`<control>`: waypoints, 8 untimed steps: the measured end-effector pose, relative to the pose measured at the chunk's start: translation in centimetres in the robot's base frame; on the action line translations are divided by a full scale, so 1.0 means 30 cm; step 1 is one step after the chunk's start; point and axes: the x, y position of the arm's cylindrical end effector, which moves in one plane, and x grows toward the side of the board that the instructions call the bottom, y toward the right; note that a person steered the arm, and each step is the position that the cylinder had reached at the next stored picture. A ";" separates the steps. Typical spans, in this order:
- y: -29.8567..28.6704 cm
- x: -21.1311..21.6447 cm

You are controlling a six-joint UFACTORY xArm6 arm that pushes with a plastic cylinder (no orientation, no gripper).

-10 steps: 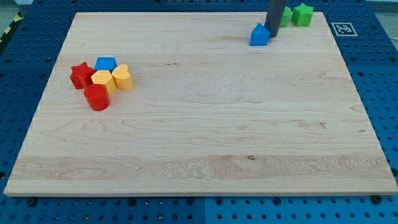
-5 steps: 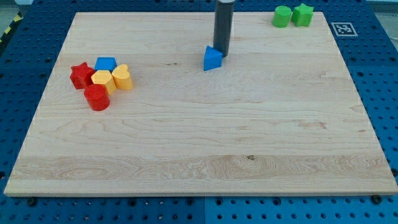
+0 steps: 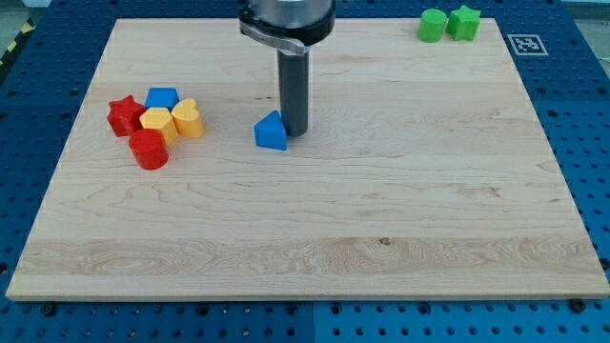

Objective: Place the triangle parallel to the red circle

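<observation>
The arm carries no claw, so there is nothing to be released, clenched or grasping; it ends in a straight dark rod. My tip (image 3: 294,131) rests on the light wooden bench (image 3: 381,219) and stands against the view's right side of the small blue triangular block (image 3: 272,132), at its upper right corner; contact appears to be made, though the exact seam is too small to confirm.

The blue triangular block lies left of the bench's centre, in the upper half. Its peak points toward the view's top and its flat face is turned toward the view's bottom. It is well apart from every other block.

The red cylindrical block (image 3: 148,150) stands at the view's left, at the lower edge of a tight cluster. That cluster also contains a red star-shaped block (image 3: 124,114), a blue block (image 3: 162,97) of unclear shape, a yellow hexagonal block (image 3: 156,123) and a yellow heart-shaped block (image 3: 188,118).

The rod stands upright, descending from a round dark and silver mount (image 3: 286,21) at the view's top.

A green cylindrical block (image 3: 433,25) and a green star-shaped block (image 3: 464,22) sit side by side in the bench's top right corner.
</observation>
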 end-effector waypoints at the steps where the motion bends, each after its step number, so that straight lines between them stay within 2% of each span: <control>1: -0.055 0.001; 5: -0.137 0.114; 8: -0.227 0.123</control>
